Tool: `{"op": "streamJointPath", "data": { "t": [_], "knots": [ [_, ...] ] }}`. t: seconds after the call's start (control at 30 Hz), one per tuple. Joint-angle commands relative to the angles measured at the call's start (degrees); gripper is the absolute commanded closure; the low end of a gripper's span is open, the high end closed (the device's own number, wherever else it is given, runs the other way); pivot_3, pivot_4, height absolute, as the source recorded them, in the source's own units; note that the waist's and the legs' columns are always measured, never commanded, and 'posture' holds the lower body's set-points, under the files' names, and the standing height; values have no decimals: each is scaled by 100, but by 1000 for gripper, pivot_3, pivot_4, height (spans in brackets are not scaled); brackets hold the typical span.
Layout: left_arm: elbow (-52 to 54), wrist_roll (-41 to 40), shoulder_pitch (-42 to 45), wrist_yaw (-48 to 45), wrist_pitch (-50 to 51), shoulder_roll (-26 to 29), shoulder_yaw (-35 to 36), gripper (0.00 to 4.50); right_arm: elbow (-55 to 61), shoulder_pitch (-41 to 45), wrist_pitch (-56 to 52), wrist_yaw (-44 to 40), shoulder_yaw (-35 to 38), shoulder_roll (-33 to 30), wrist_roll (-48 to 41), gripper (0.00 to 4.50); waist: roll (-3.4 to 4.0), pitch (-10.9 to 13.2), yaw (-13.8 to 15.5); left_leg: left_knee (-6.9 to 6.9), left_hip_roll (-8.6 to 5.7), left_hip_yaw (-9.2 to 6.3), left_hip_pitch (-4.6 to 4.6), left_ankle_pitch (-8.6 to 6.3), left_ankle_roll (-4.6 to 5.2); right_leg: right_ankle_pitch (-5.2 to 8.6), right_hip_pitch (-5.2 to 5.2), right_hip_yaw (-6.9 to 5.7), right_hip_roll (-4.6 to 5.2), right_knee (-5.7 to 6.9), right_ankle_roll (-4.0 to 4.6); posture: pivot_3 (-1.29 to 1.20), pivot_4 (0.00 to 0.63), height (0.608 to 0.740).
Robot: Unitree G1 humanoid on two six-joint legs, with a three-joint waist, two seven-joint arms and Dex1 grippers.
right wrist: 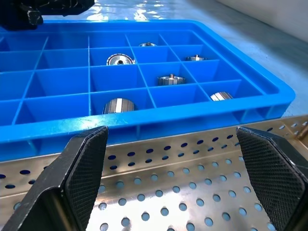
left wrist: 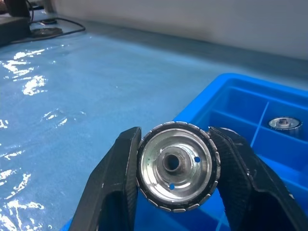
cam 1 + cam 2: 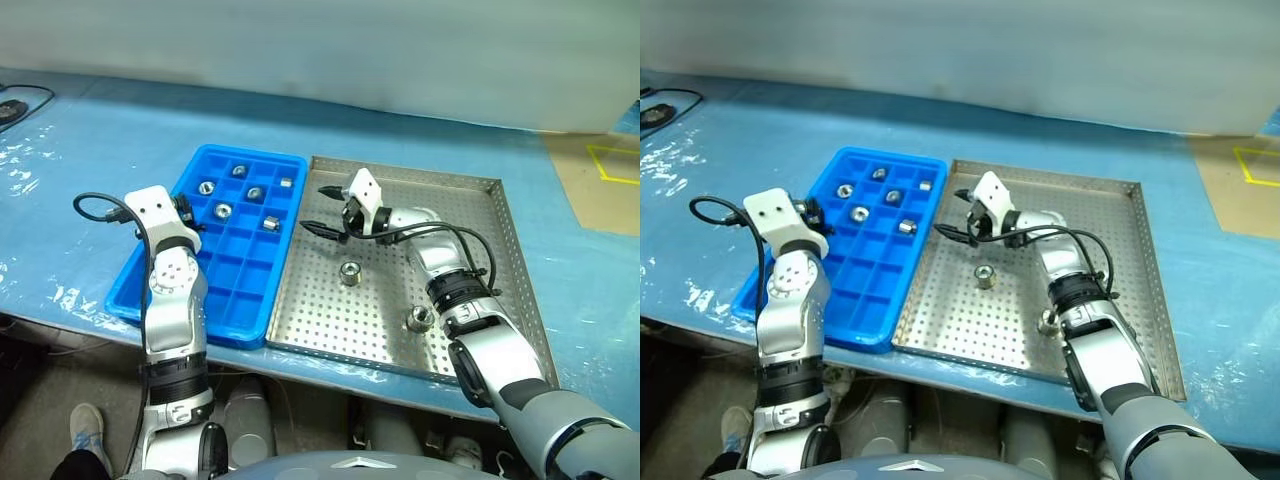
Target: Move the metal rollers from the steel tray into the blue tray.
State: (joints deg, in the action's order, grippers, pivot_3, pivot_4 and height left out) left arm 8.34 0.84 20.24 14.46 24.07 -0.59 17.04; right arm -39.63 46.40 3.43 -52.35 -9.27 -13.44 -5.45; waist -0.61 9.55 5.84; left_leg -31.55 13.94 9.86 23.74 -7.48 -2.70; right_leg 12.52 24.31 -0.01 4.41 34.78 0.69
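My left gripper (image 2: 175, 134) is shut on a metal roller (image 2: 175, 173), held level, its hollow face toward the camera. It hangs at the left rim of the blue tray (image 3: 235, 290), near the left gripper (image 3: 188, 212). Several rollers lie in the blue tray's far compartments, one of them a roller (image 3: 223, 211). The steel tray (image 3: 330, 320) holds two rollers: one (image 3: 351, 272) in the middle and one (image 3: 418, 319) near the front. My right gripper (image 3: 314, 208) stands open and empty over the steel tray's left part, pointing at the blue tray (image 1: 144, 125).
Both trays sit side by side on a blue plastic-covered table (image 3: 90, 170). A black cable (image 3: 15, 105) lies at the far left. A brown surface with yellow tape (image 3: 600, 170) lies at the right. The table's front edge runs just below the trays.
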Motion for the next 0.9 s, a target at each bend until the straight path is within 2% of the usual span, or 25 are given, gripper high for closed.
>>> {"op": "streamJointPath", "data": {
  "t": [0.03, 0.07, 0.23, 0.33, 0.47, 0.63, 0.77, 0.9],
  "knots": [
    [3, -47, 66, 182, 174, -69, 1, 2660, 332, -107, 76, 54, 86, -135, 40, 0, 0, 0, -10, 0, -1, 0, 0, -1, 1, 0, 0, 1, 0, -1, 0, 54, 150, 740],
    [-9, -66, 75, 231, 249, -100, 10, 2660, 359, -144, 79, 69, 76, -169, 61, 0, 0, 0, -12, 1, -1, 0, 2, -1, 1, 0, 2, 1, 0, -2, 0, 48, 150, 740],
    [-142, -178, 229, 267, 391, -61, 59, 993, 529, -266, -1, 169, 132, -247, 26, 0, 0, 0, -47, 1, -1, 0, 6, 0, 1, 0, 9, 1, -2, 1, -1, 24, 150, 740],
    [-332, -534, 460, -333, 100, 105, -31, 21, 651, -322, -54, 259, 185, -280, -18, 0, 0, 0, -58, 0, -1, 1, -1, 1, -1, -1, 9, 4, -4, 5, -1, -15, 150, 740],
    [-725, -1382, 922, -2050, -317, 374, -380, 21, 1186, -618, -284, 447, 365, -489, -72, 0, 0, 0, -33, 0, -3, 1, 0, 3, -3, -1, 8, 10, -5, 5, -1, -133, 150, 740],
    [-1589, -1650, 1488, -4194, -637, 903, -1245, 21, 2246, -1381, -832, 663, 697, -969, -173, 0, 0, 0, -76, -13, -19, 12, 5, 2, 0, -3, 6, 19, -1, 1, -5, -297, 150, 740],
    [-2179, -1791, 1784, -6566, -729, 1445, -2280, 21, 3530, -2354, -1558, 725, 938, -1381, -387, 0, 1, -1, -297, -7, -21, 19, -8, -1, 4, -5, 2, 33, -3, -1, -9, -412, 150, 740],
    [-2726, -1589, 1966, -7783, -742, 1803, -2952, 21, 4319, -3022, -2028, 875, 1098, -1629, -451, 0, 2, -1, -650, 23, -17, 27, -36, 1, 1, -5, 2, 53, -11, 0, -9, -508, 150, 740]
  ]
}}
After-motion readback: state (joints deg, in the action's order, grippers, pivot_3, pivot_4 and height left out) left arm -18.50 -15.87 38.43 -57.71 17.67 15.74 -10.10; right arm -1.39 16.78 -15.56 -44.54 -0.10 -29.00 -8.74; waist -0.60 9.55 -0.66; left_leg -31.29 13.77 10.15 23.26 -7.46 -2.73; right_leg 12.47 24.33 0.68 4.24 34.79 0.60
